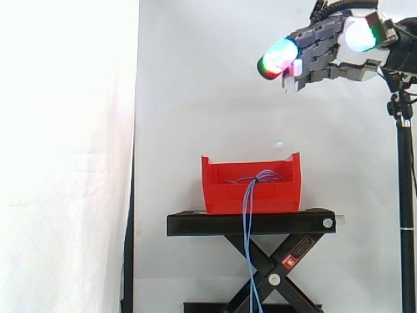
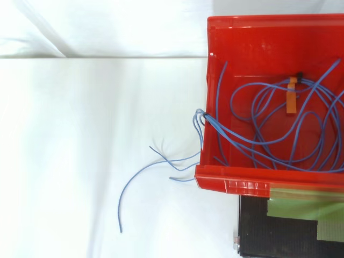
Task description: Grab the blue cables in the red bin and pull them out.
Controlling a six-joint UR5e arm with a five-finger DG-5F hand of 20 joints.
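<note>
A red bin (image 1: 251, 188) stands on a black stand (image 1: 251, 222). Thin blue cables (image 2: 279, 126) lie looped inside the red bin (image 2: 252, 40), tied with a small orange strap (image 2: 292, 97). A bundle of them runs over the bin's front wall and hangs down past the stand (image 1: 248, 248); their loose ends (image 2: 141, 185) trail on the white surface. My hand (image 1: 326, 47) hovers high above and to the right of the bin, far from the cables, its fingers stretched out level toward the left with glowing pads (image 1: 279, 57). It holds nothing.
A white curtain (image 1: 65, 156) hangs behind and to the left. A black tripod pole (image 1: 405, 195) stands at the right edge. The scissor legs of the stand (image 1: 273, 274) are below the bin. Green tape (image 2: 306, 207) covers part of the stand's top.
</note>
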